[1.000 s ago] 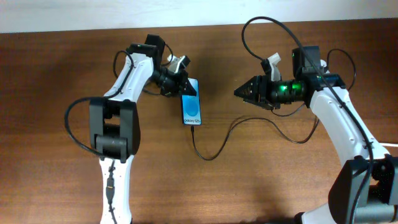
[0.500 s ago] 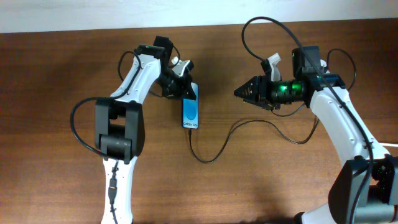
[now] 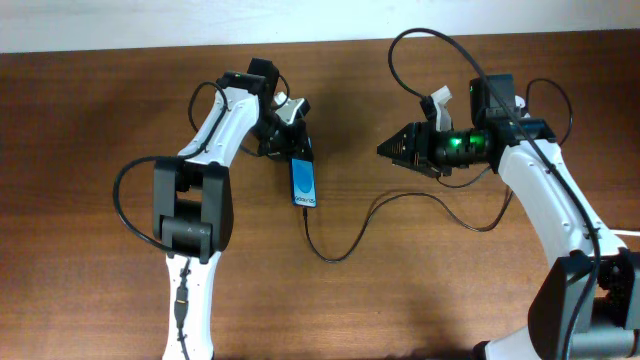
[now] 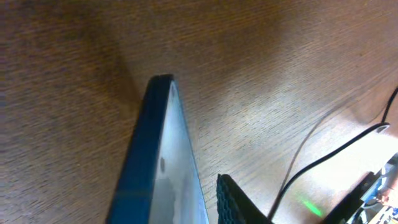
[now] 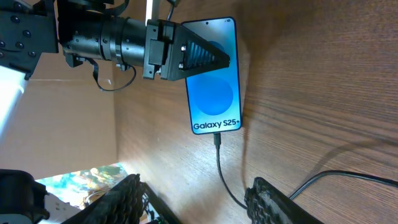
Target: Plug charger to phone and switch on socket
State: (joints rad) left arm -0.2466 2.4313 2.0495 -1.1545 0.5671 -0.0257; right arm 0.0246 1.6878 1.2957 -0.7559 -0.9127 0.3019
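The phone (image 3: 305, 183) lies in the middle of the table with its blue screen lit, and it seems tilted onto one long edge. It also shows in the right wrist view (image 5: 214, 93) and edge-on in the left wrist view (image 4: 161, 155). My left gripper (image 3: 290, 143) is opening at the phone's top end; it shows in the right wrist view (image 5: 193, 56). The charger cable (image 3: 335, 252) has its plug tip (image 5: 217, 138) in the phone's bottom port and loops off to the right. My right gripper (image 3: 383, 150) is open and empty (image 5: 196, 183), right of the phone. The socket is out of view.
The brown wooden table (image 3: 90, 200) ends at a pale wall along the back. The charger cable (image 3: 480, 225) runs on under my right arm. My right arm's own black cables arch above it (image 3: 430, 40).
My left gripper has shifted slightly and tipped the phone towards one long edge. The phone now looks narrower from above. My right arm has not moved.
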